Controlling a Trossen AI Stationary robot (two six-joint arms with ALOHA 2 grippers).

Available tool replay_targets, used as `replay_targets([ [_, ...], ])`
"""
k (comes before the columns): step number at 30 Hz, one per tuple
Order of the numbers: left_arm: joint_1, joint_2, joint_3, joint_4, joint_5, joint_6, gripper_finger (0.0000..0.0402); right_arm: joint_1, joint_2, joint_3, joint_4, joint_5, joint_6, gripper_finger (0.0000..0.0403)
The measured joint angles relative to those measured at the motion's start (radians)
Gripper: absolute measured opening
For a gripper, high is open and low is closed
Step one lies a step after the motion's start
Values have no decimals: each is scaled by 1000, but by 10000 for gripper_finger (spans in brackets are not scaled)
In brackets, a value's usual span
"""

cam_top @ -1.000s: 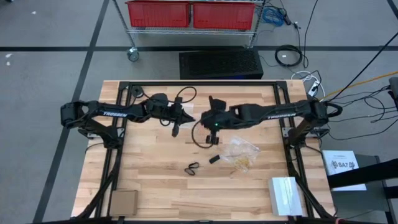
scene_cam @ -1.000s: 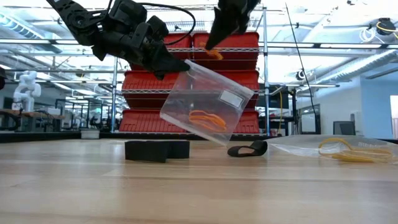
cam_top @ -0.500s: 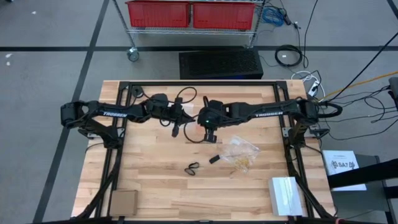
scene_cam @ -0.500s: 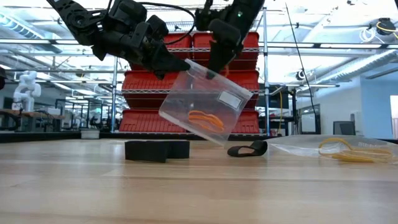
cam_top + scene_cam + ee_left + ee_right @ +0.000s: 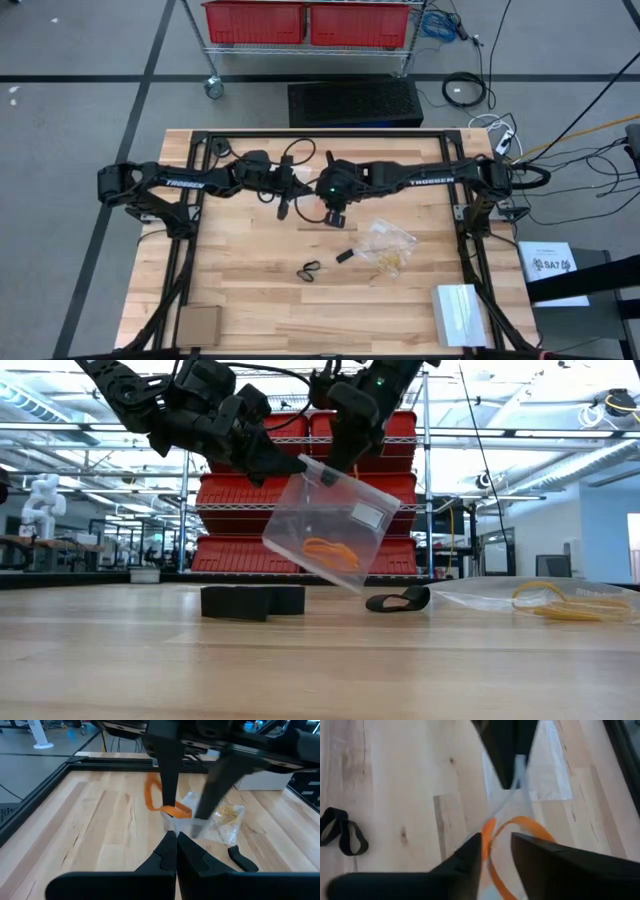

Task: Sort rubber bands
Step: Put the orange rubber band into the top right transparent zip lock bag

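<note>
Orange rubber bands curled inside clear bag, left gripper pinching bag, right gripper parted.

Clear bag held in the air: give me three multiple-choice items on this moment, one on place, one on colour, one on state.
1. Where is the clear bag?
A. flat on the table
B. held above the table
C. on the red bins

2. What colour are the rubber bands inside it?
A. orange
B. blue
C. green

3. How is the left claw?
A. wide open, holding nothing
B. out of view
C. shut on the bag's top edge

Answers: 1 B, the low view shows the bag hanging clear of the table. 2 A, orange loops show through the plastic. 3 C, its fingers pinch the bag's rim while the right claw reaches into the mouth.
</note>
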Motion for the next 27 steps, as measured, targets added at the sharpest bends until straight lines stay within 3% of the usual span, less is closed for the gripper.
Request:
replay_targets([
  [5,0,0,0,-4,-26,-1,0,20,0,0,0,0,0,166],
  [9,0,0,0,-19,-47,-1,0,39,0,0,-7,9,-2,175],
  [13,0,0,0,-19,-49,-1,0,56,-6,0,-44,98,4,129],
  [19,0,0,0,-20,-49,0,0,69,-57,0,-47,143,40,12],
  [27,0,0,0,-19,-40,8,0,77,-127,0,25,67,60,2],
])
